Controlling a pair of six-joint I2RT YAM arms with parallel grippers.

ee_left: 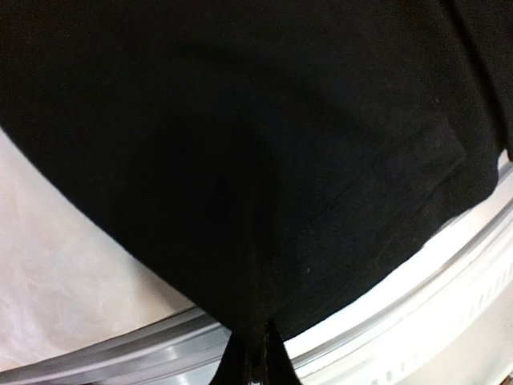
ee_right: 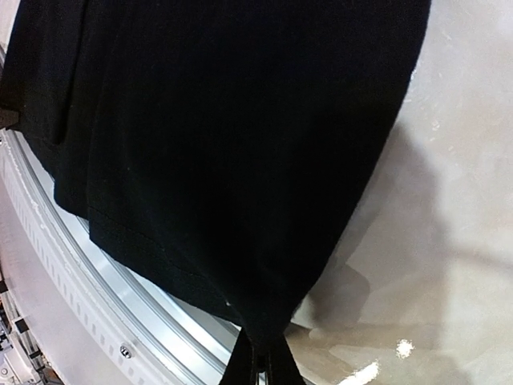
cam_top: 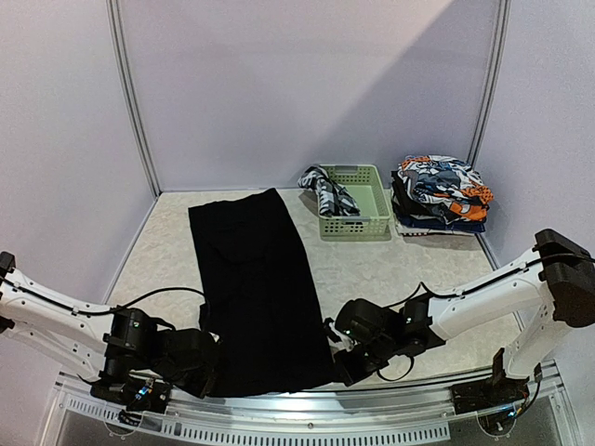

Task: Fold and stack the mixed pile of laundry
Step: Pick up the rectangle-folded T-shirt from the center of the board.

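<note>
A large black cloth lies flat as a long strip down the middle of the table, its near hem at the front rail. My left gripper is shut on the cloth's near left corner. At the near right corner, my right gripper is shut on the cloth too. A checked black-and-white shirt hangs over the basket's left rim. Folded orange-blue-white printed pieces are stacked at the back right.
A pale green slotted basket stands at the back, right of centre. The metal front rail runs just under both held corners. Grey walls close the table on three sides.
</note>
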